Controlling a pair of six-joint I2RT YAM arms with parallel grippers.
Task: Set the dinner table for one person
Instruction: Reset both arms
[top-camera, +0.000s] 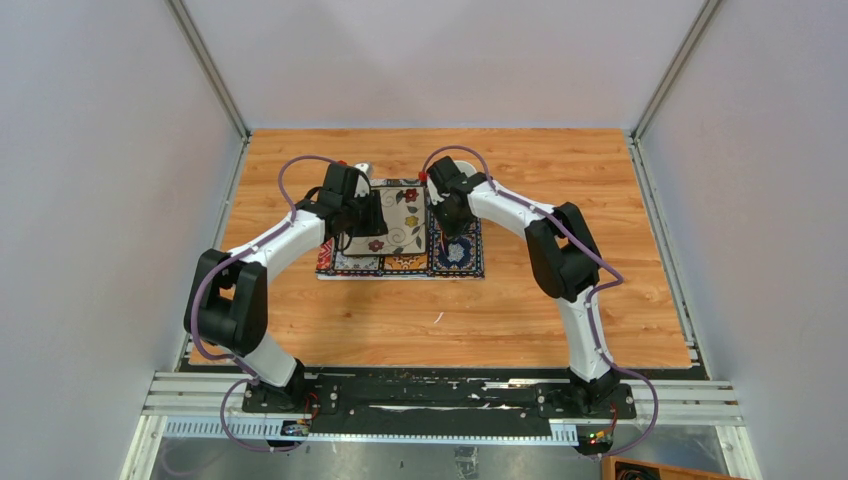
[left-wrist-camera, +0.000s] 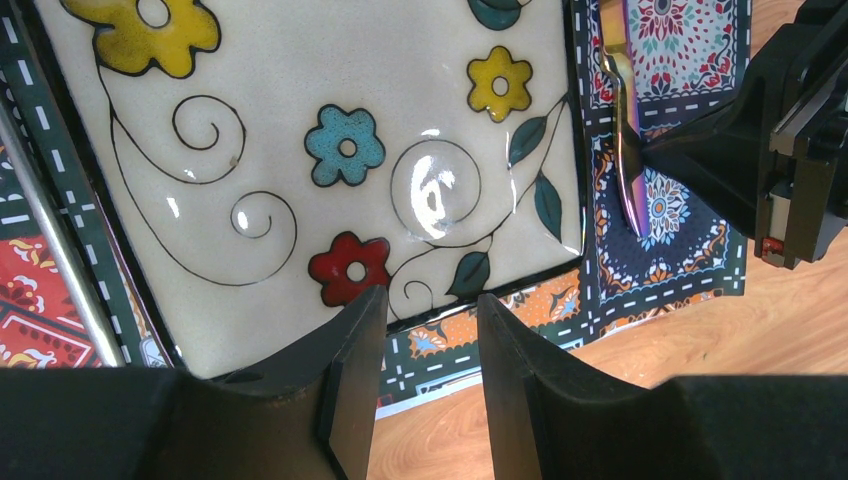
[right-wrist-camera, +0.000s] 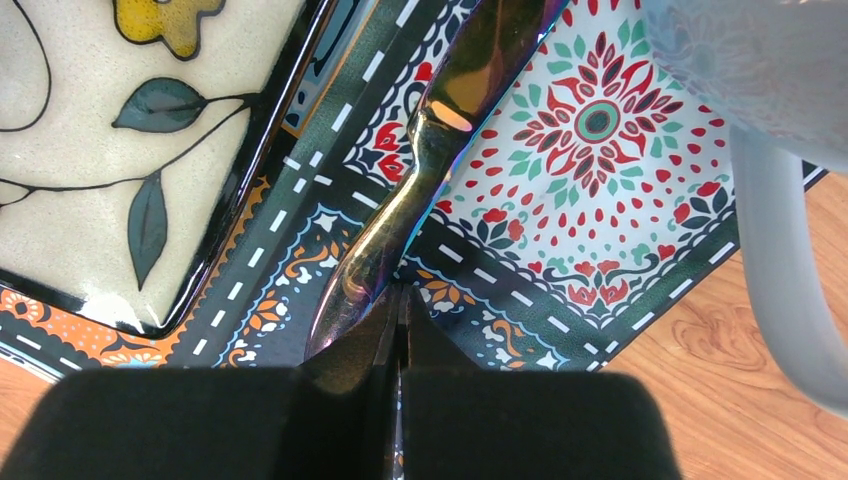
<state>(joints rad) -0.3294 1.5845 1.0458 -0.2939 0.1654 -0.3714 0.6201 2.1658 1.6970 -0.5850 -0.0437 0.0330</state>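
The dinner table is light wood, with a colourful tile-patterned placemat at its middle. A cream square plate painted with flowers lies on the mat. My left gripper hangs over the plate's near edge, open, with nothing between its fingers. An iridescent knife-like utensil lies on the mat just right of the plate. My right gripper is shut right beside that utensil's near end, its left finger against it. I see nothing clamped between the jaws. From above, the left gripper and right gripper flank the plate.
A grey mug with its handle stands at the mat's right corner, close to my right gripper. A silvery metal utensil handle lies along the plate's left side. White walls enclose the table on three sides.
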